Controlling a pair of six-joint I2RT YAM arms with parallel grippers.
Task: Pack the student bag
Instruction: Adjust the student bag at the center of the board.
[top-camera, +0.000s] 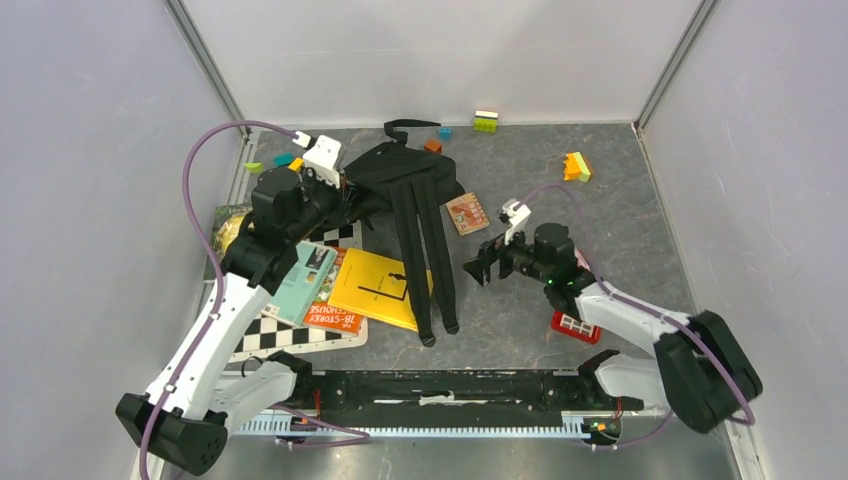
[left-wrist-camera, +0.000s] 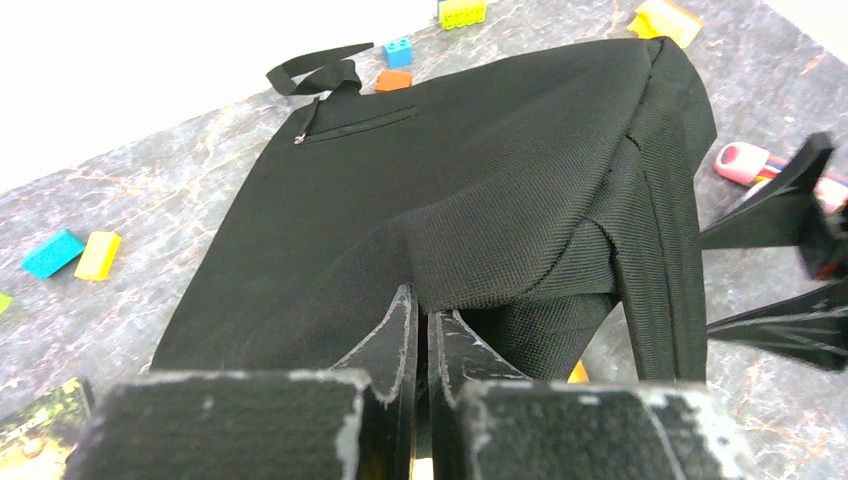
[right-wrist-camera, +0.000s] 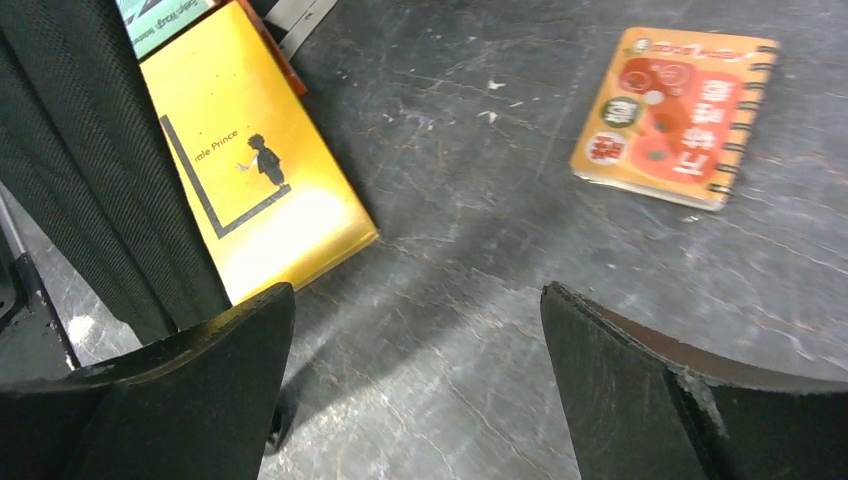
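Bag (top-camera: 400, 175) sprawls on the grey table (top-camera: 620, 230) by a yellow book (top-camera: 375, 288); left gripper (left-wrist-camera: 420, 300) pinches its fabric, right gripper (right-wrist-camera: 415, 300) gapes wide, empty.

Dark table (top-camera: 620, 230), student bag (top-camera: 400, 175), yellow book (top-camera: 375, 285), orange notebook (top-camera: 467, 213), toy bricks (top-camera: 576, 167)

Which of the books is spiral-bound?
The small orange notebook, with wire coils along one edge, lying alone to the right of the large black fabric backpack. The yellow book and teal book lie piled together left of it.
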